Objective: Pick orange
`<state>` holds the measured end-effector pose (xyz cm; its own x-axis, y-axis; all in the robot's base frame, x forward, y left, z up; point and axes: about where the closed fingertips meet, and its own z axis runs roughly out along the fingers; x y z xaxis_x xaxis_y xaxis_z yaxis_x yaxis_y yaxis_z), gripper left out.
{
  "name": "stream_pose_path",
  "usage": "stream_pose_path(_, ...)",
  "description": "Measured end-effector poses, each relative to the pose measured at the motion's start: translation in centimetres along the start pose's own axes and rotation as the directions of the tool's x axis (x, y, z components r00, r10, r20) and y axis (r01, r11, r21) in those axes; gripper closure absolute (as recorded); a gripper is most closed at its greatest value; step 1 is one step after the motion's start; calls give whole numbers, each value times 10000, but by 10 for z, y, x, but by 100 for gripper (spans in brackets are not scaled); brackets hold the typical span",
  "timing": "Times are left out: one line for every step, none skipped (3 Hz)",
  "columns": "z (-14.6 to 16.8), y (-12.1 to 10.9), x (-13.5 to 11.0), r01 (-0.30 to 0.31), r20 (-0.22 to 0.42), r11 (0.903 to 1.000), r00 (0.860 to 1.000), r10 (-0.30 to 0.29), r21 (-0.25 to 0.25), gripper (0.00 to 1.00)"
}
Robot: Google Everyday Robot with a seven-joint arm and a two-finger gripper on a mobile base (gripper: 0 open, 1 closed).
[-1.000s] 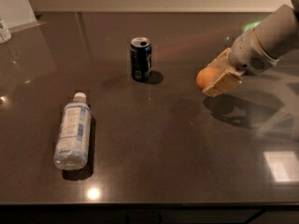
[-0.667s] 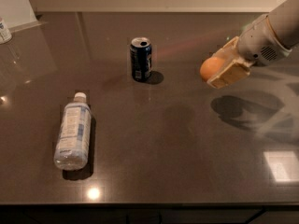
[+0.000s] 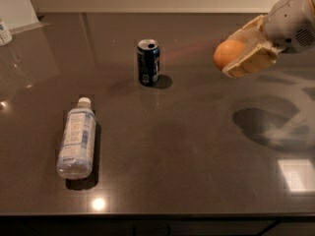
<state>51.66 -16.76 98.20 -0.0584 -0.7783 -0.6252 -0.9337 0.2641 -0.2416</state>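
Observation:
The orange [image 3: 227, 54] is a small round orange fruit held between the cream-coloured fingers [image 3: 252, 63] of my gripper [image 3: 238, 53] at the upper right. The gripper is shut on it and holds it clear above the dark table [image 3: 172, 146]. Its shadow lies on the table below and to the right. The grey arm reaches in from the top right corner.
A dark blue can [image 3: 148, 62] stands upright at the centre back, left of the orange. A clear plastic water bottle [image 3: 77, 138] lies on its side at the front left. A white object [image 3: 5, 32] sits at the far left edge.
The gripper has risen and moved up and to the right with the orange in it. The can and bottle have not moved.

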Motion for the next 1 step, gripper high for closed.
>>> stream_pose_path(0,0,0,1,0,10000,10000,-1,0,100)
